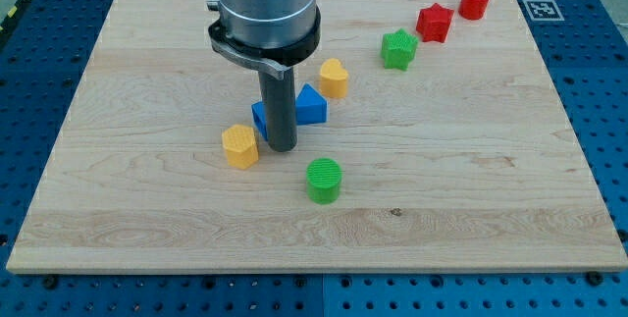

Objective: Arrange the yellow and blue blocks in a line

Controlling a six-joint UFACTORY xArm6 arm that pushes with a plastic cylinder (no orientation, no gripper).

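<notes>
My tip (283, 146) rests on the wooden board (471, 180) near its middle. A yellow hexagonal block (239, 146) lies just to the tip's left. A blue block (260, 118) sits behind the rod, mostly hidden, its shape unclear. A blue triangular block (311, 105) lies just right of the rod. A yellow block with a pointed end (334, 78) sits up and right of it. These blocks run in a rough diagonal from lower left to upper right.
A green cylinder (323, 180) lies below and right of the tip. A green star-like block (398, 48), a red star-like block (434, 23) and a red cylinder (475, 1) continue the diagonal toward the view's top right.
</notes>
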